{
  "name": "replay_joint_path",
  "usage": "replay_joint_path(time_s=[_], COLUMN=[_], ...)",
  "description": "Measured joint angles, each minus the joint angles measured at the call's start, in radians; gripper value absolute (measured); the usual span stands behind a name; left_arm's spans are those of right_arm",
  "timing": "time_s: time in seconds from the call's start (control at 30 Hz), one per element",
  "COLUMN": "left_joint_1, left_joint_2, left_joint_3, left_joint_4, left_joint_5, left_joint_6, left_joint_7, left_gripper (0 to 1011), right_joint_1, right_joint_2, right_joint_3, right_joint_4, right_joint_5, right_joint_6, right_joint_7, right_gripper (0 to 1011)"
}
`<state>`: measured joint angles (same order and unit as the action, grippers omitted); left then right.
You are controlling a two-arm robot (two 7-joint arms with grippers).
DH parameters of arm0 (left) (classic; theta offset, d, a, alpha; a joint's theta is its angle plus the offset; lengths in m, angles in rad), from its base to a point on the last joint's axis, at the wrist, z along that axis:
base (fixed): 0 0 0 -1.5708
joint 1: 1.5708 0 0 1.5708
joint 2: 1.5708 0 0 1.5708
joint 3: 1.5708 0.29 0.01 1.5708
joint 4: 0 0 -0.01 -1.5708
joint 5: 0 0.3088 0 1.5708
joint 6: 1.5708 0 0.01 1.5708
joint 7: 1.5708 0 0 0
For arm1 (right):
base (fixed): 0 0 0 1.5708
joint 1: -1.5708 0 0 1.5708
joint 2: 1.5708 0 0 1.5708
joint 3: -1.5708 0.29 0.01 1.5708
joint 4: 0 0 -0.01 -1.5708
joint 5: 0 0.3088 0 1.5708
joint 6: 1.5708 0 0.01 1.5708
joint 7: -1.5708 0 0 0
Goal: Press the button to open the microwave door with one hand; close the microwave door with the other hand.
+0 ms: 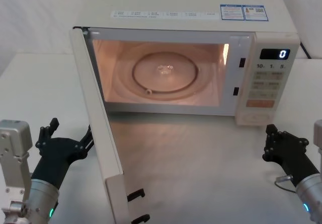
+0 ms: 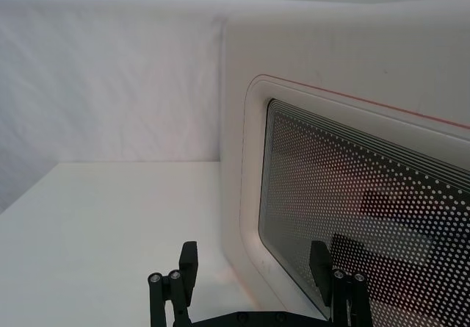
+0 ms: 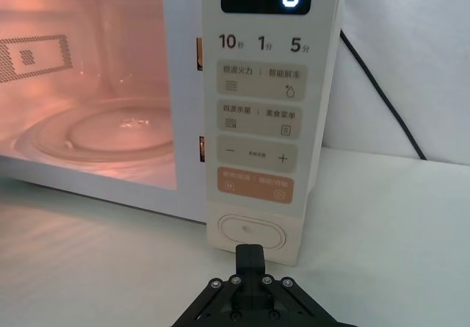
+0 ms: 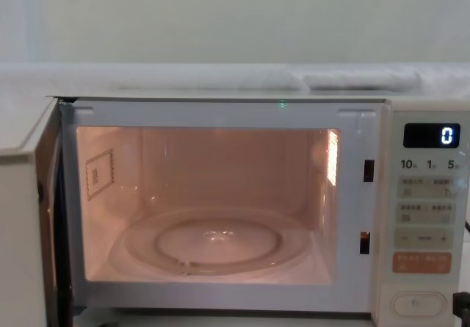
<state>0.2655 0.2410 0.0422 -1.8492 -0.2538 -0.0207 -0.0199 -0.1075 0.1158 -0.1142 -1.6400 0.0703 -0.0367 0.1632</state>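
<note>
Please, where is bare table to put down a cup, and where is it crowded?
Free: the table between the open microwave door and the right gripper, before the microwave. Crowded: left of the door, where the left gripper sits close to its outer face.

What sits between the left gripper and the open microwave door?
Nothing visible. The left gripper sits on the outer side of the microwave door, its open fingers facing the window with bare table between.

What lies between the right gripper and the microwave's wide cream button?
Nothing: in the right wrist view, the right gripper sits just before the button, with only bare table around it; the head view agrees.
</note>
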Motion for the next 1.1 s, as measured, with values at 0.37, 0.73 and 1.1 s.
replay_joint_path(time_s=[0.37,0.73,1.1], left_joint_1=[0.000,0.000,0.000], left_joint_2=[0.000,0.000,0.000], left_joint_3=[0.000,0.000,0.000], left_joint_4=[0.000,0.000,0.000], left_joint_5=[0.000,0.000,0.000], left_joint_6=[0.000,0.000,0.000], left_joint_7=[0.000,0.000,0.000], left_gripper=[1001,1001,1001], right_joint_1=[-0.021,-0.028,-0.029], right_joint_2=[0.039,0.056,0.059], right_joint_3=[0.013,0.017,0.015], right_joint_4=[-0.026,-0.029,-0.029], right_joint_5=[0.030,0.028,0.019], right_joint_6=[-0.029,-0.041,-0.043], right_joint_7=[0.014,0.006,0.001], right_gripper=[175,512,850])
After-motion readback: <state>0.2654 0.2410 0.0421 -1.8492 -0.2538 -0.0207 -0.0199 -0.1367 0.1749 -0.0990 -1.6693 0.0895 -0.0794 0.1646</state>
